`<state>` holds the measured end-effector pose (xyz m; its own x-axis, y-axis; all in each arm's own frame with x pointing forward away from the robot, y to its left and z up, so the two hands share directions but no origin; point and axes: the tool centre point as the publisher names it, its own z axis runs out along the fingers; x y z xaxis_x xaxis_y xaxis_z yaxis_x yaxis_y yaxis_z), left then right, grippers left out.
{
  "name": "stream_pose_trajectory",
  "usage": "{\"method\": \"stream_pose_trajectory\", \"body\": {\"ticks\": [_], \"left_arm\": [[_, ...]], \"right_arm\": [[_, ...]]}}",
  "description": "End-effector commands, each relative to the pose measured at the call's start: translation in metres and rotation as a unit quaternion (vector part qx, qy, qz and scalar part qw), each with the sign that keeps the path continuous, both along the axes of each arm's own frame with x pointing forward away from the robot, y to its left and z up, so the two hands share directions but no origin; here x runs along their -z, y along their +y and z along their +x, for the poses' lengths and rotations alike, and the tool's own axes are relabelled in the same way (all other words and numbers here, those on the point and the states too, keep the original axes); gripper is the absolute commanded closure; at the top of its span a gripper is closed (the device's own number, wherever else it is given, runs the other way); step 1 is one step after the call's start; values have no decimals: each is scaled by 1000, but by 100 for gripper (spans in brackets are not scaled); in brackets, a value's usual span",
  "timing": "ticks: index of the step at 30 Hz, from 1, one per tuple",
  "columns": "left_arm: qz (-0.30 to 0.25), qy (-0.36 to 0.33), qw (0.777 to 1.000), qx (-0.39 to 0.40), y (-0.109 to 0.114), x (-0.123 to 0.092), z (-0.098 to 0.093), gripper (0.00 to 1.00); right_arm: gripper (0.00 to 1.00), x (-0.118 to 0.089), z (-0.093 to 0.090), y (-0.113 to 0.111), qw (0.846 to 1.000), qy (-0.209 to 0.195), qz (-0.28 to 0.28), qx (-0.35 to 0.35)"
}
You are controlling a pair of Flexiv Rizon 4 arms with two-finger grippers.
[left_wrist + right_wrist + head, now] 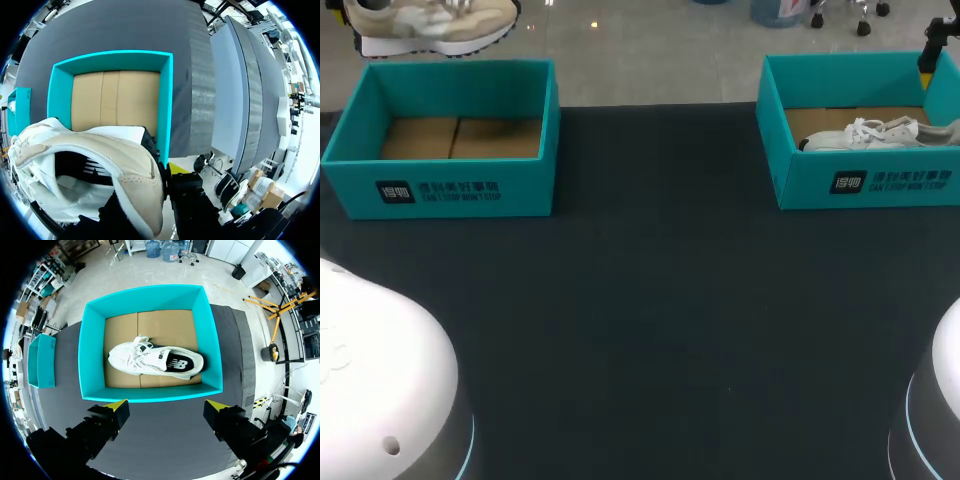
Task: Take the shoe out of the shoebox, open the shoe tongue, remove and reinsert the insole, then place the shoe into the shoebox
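Observation:
A beige and white shoe hangs in the air above the far wall of the empty left teal shoebox. In the left wrist view my left gripper is shut on the heel collar of this shoe, with one yellow tip showing beside it. The empty box lies below it. A white shoe sits upright in the right teal shoebox. My right gripper hovers open above that box's near wall, holding nothing, and its yellow tip shows at the box's far right.
The dark table mat spreads between and in front of the two boxes. The white bases of my arms stand at the near corners. The left shoebox shows small at the left edge of the right wrist view.

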<state>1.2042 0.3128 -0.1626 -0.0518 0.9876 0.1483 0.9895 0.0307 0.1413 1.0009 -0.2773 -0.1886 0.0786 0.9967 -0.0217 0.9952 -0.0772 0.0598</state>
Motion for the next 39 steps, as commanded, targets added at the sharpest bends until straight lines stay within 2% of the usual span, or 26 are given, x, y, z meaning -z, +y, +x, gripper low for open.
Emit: {"method": "stream_pose_trajectory", "body": {"ticks": [1, 13, 16, 23, 39], "left_arm": [[1, -13, 1000, 2, -1, -1, -6, 100], [1, -13, 1000, 2, -1, -1, -6, 100], [2, -2, 1000, -12, -8, 2, -12, 100], [45, 27, 999, 0, -42, 3, -42, 100], [23, 22, 998, -59, -113, -25, -112, 100]], "right_arm": [[0, 0, 0, 0, 1000, -1, 0, 0], [0, 0, 0, 0, 1000, -1, 0, 0], [0, 0, 0, 0, 1000, -1, 0, 0], [0, 0, 0, 0, 1000, -1, 0, 0], [0, 0, 0, 0, 1000, -1, 0, 0]]}}
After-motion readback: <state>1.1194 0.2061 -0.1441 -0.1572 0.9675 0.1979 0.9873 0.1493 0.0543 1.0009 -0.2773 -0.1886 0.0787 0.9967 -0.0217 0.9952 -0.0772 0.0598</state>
